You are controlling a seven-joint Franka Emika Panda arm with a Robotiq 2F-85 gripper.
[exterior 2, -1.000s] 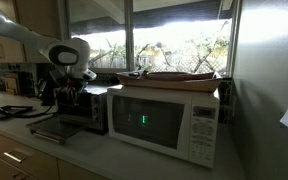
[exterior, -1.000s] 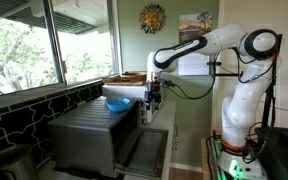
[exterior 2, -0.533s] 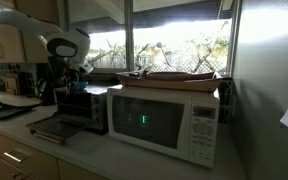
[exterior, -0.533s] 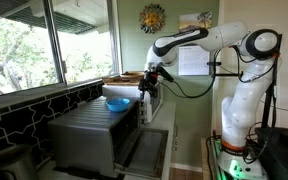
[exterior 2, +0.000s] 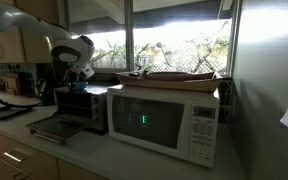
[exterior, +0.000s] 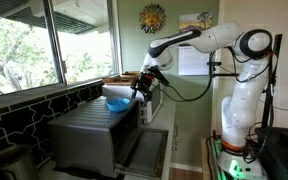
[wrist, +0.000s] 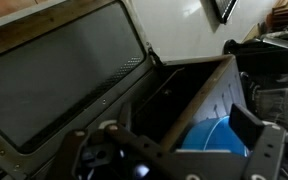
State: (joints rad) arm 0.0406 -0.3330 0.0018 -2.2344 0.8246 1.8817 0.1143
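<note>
A blue bowl (exterior: 117,103) sits on top of a dark toaster oven (exterior: 89,135), whose door (exterior: 144,150) hangs open. My gripper (exterior: 141,88) hovers just beside and above the bowl, tilted toward it, jaws open and empty. In the wrist view the bowl (wrist: 216,140) shows below, between my dark fingers (wrist: 260,140), with my gripper (wrist: 174,152) over the oven's top edge. The oven's glass door (wrist: 64,70) and its dark cavity (wrist: 174,95) fill the rest. In an exterior view the arm (exterior 2: 69,52) bends over the toaster oven (exterior 2: 84,108); the bowl is visible there.
A white microwave (exterior 2: 169,120) stands right beside the toaster oven, with a wicker tray (exterior 2: 174,75) on top. A window and tiled sill (exterior: 24,105) run along the counter's back. The robot base (exterior: 239,120) stands in front of the counter, across a gap.
My gripper has risen from in front of the oven and swung toward the window, ending close over the blue bowl. The jaws have stayed open.
</note>
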